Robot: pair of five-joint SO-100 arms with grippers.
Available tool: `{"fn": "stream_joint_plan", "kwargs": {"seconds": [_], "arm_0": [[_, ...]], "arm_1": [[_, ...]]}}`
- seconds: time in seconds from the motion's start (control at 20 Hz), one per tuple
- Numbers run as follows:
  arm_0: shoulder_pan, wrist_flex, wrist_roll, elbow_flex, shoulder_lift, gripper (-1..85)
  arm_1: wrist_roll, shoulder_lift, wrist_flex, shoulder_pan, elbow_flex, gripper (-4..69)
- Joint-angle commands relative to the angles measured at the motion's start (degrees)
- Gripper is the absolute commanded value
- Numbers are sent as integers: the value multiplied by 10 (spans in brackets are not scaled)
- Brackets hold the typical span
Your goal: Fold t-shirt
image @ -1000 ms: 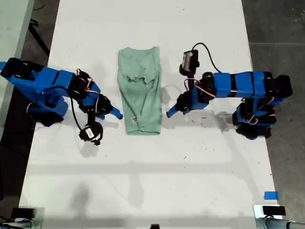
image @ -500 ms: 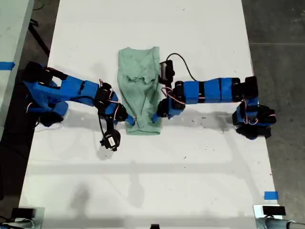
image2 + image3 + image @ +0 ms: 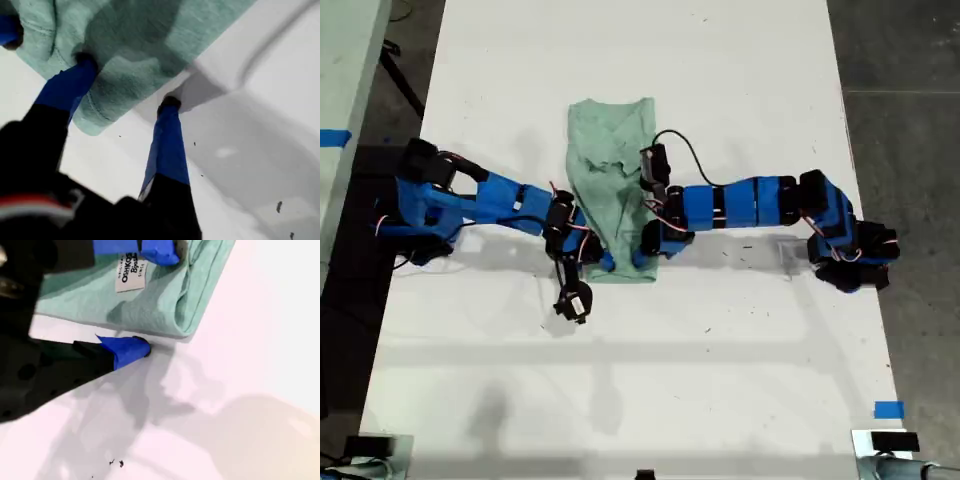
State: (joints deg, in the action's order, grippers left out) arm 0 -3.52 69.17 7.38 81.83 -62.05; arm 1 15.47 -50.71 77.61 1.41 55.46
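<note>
Exterior view shows the t-shirt [image 3: 613, 192] lying mid-worktop [image 3: 720, 380], already narrowed. My first hand [image 3: 125, 85] and my second hand [image 3: 150, 300] both stand apart, straddling its near hem. Soft, light cloth; pinch hem corners.

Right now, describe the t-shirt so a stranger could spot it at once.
In the exterior view, find the long white table; near its middle, between two blue arms, lies the t-shirt. It is the only cloth there: pale mint green, folded into a narrow strip, with a small white label near the end the arms reach.
</note>
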Motion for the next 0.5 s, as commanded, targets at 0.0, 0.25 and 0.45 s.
{"fn": "stream_joint_plan", "kwargs": {"seconds": [0.0, 0.25, 0.45], "arm_0": [[12, 1, 5, -70, 43, 282], [24, 51, 6, -131, 83, 165], [23, 51, -6, -135, 82, 0]], "arm_1": [[-10, 10, 9, 15, -55, 289], [-35, 53, 16, 27, -105, 122], [-53, 60, 19, 38, -119, -11]]}}
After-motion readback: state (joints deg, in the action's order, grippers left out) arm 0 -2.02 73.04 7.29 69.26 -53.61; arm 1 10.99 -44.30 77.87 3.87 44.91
